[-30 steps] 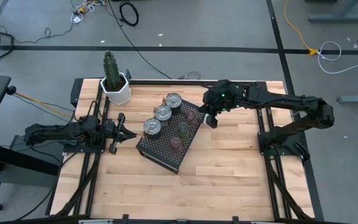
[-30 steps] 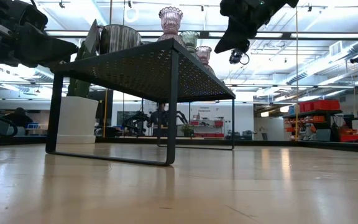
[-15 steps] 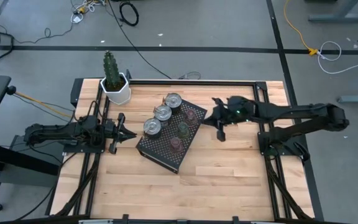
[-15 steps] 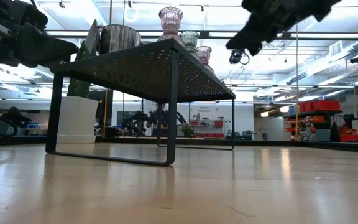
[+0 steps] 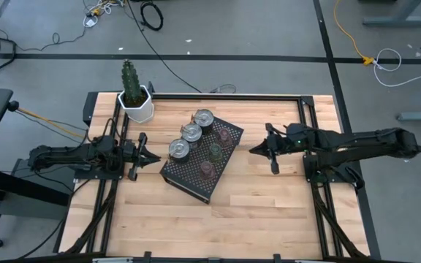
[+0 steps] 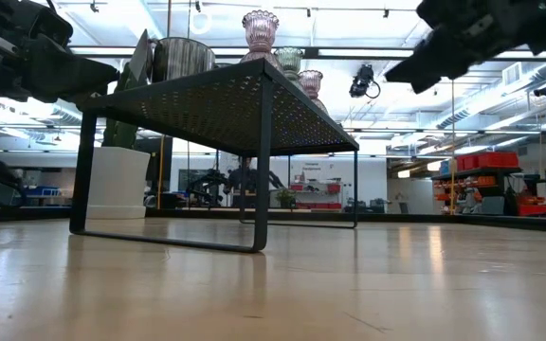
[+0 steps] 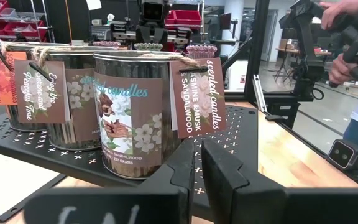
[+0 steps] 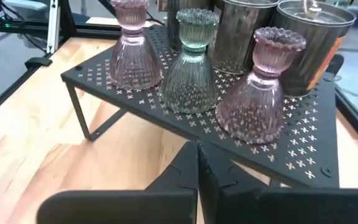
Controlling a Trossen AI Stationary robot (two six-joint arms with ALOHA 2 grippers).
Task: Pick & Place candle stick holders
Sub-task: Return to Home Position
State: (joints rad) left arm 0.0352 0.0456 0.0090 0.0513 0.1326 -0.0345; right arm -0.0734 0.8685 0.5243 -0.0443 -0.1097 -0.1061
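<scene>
evidently placing's done: six glass and silver candle stick holders (image 5: 213, 151) stand on the black perforated shelf (image 5: 192, 183), so the right gripper (image 5: 254, 149), pinched empty nearby, needs folding home like the closed left gripper (image 5: 152, 155) opposite.

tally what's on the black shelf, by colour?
Silver candle tins: 3
Pink glass holders: 2
Green glass holder: 1
Total: 6, all standing upright on the black shelf

Six candle holders (image 5: 214, 151) stand upright on black shelf (image 5: 188, 181)
</scene>
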